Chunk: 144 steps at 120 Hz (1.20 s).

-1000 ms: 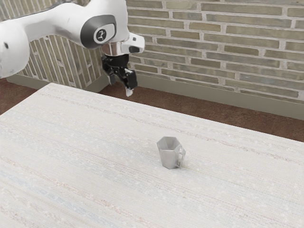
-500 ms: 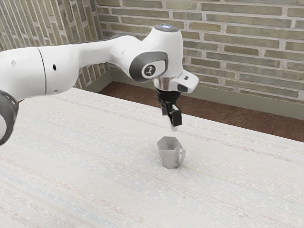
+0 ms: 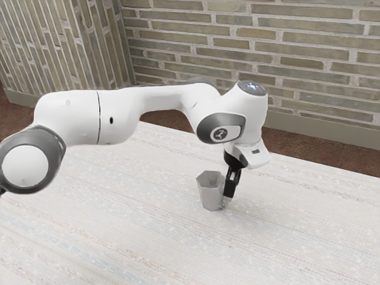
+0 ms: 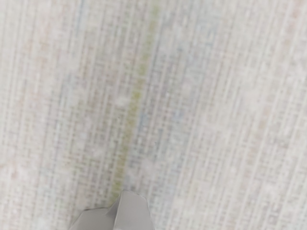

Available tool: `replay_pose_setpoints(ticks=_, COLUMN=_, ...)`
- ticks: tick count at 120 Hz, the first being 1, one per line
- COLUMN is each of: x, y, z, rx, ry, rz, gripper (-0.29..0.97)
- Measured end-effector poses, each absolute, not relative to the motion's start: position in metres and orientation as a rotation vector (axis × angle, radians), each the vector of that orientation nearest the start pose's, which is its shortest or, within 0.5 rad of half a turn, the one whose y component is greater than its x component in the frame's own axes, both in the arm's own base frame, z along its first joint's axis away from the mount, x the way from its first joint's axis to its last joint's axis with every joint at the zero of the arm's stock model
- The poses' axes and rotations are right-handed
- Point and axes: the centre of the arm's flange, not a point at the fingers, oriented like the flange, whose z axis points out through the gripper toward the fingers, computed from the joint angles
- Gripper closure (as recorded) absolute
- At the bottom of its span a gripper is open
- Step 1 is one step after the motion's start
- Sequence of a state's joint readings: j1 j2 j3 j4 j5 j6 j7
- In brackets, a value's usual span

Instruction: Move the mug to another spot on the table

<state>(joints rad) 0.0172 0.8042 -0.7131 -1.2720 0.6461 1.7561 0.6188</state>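
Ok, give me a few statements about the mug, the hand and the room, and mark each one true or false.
1. The mug stands upright on the table. True.
2. The hand is down low at the mug's side toward the exterior view's right. True.
3. The mug hangs in the air above the table. False: its base rests on the tabletop.
4. The mug is bright red. False: it is grey, with flat, angular sides.
5. The wall behind the table is plain white plaster. False: it is a brick wall.
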Motion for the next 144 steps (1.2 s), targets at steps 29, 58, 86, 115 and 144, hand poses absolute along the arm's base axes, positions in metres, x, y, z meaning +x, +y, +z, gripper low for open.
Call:
replay_pose_setpoints(ticks=29, x=0.672, y=-0.298, z=0.31, rx=-2.205, ry=2.022, rz=0.21, gripper=0.0)
replay_pose_setpoints(ticks=58, x=0.68, y=-0.295, z=0.29, rx=-2.102, ry=2.129, rz=0.189, gripper=0.1)
replay_pose_setpoints(ticks=86, x=0.681, y=-0.296, z=0.285, rx=-2.034, ry=2.187, rz=0.18, gripper=0.38)
replay_pose_setpoints(ticks=115, x=0.68, y=-0.296, z=0.281, rx=-2.0, ry=2.212, rz=0.184, gripper=0.6)
replay_pose_setpoints(ticks=144, x=0.684, y=-0.286, z=0.274, rx=-1.999, ry=2.177, rz=0.202, gripper=0.69)
